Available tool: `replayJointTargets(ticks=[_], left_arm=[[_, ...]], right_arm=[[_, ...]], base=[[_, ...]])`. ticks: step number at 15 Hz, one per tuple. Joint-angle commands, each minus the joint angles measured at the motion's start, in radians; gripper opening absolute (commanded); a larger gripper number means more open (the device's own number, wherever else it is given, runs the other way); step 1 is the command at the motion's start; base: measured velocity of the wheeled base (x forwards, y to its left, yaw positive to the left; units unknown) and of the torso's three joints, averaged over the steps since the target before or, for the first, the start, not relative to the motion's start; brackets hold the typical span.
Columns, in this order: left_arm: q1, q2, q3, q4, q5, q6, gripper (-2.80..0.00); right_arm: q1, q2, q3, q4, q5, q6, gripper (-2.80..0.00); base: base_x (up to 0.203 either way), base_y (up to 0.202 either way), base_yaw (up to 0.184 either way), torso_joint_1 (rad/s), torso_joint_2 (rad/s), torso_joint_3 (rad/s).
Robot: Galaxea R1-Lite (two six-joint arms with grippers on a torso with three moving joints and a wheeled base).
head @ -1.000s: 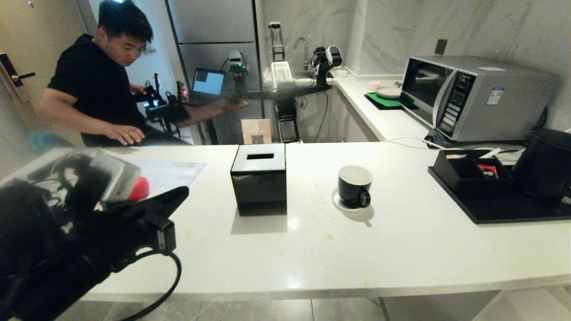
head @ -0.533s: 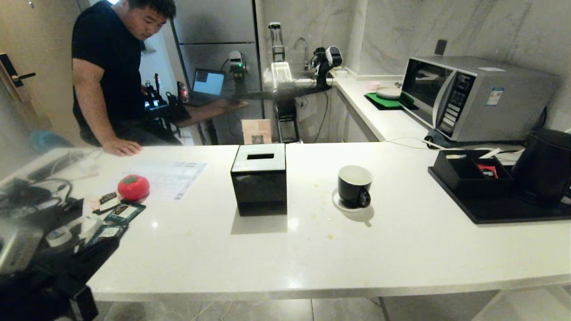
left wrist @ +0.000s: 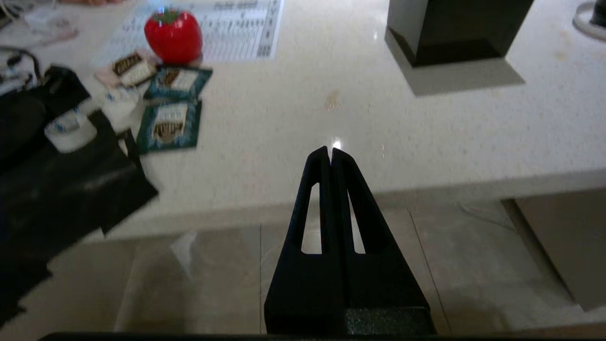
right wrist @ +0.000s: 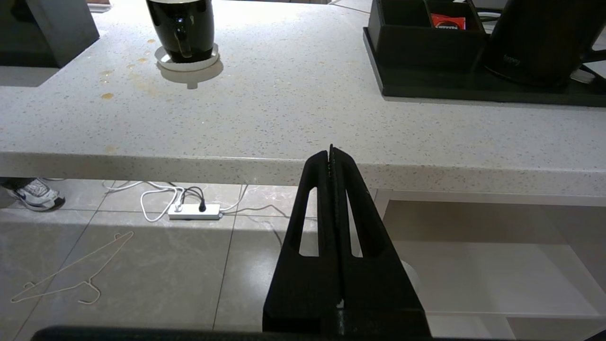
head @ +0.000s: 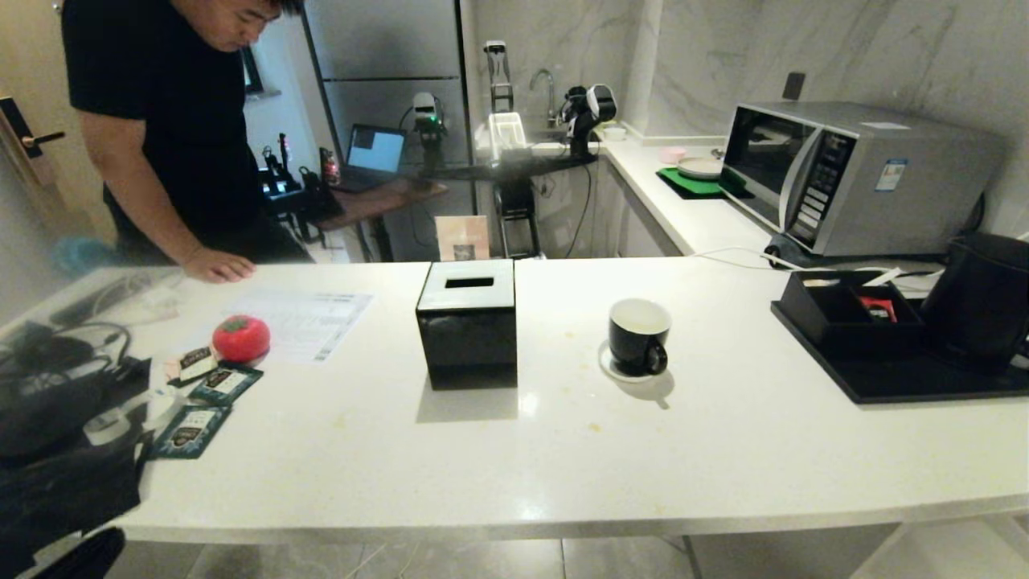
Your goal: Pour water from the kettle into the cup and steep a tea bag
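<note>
The kettle [head: 985, 297], just beside the black compartment box [head: 852, 310], runs off the frame's edge, spout unseen, and the packet [head: 878, 308] inside that box is too small to read.

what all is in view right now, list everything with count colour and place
kettle: 1, matte black, on the tray at the counter's right end
cup: 1, glossy black, white inside, on a white saucer, mid counter
tray: 1, black, right end
compartment box: 1, black, on the tray, red packet inside
slotted box: 1, glossy black, centre
tea bag packets: several, teal and pale, left
tomato-shaped object: 1, red, left
printed sheet: 1, white, left
microwave: 1, silver, back right
person: 1, black shirt, hand on the counter
left gripper: shut, at the counter's near edge
right gripper: shut, higher than the counter's near edge
</note>
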Motion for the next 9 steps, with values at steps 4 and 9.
replayJointTargets(ticks=[4,9], left_arm=[[-0.007,-0.302,0.002,0.256,0.045,-0.030,-2.80],[-0.037,-0.477,0.002,0.340,0.077,-0.046,-2.80]], right_arm=[[0.000,0.000,0.000,-0.001,0.001,-0.002,-2.80],[0.000,0.000,0.000,0.001,0.001,-0.003,-2.80]], base=[[0.000,0.000,0.000,0.000,0.00,0.000],[0.000,0.000,0.000,0.000,0.00,0.000]])
